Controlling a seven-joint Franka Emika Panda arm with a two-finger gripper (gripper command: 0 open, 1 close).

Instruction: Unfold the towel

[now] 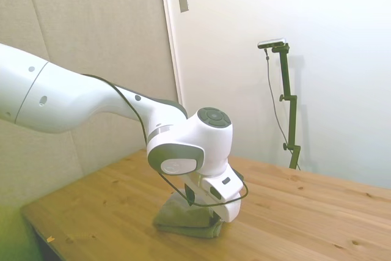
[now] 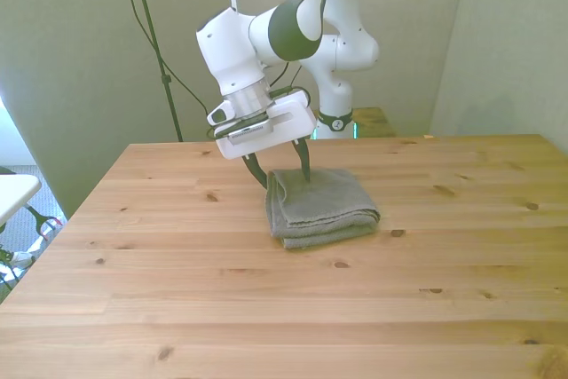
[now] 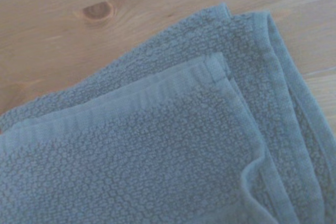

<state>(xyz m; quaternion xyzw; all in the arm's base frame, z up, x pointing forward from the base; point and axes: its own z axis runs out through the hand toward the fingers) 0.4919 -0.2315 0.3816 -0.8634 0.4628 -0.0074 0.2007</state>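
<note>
While the towel (image 2: 321,207) lies folded in thick layers near the middle of the wooden table (image 2: 177,290), the gripper (image 2: 280,169) stands over its far edge, fingers spread and holding nothing. In the side view the hand partly hides one finger.

A small round mark, perhaps a "2", on the robot arm (image 2: 338,122), nothing else legible
</note>
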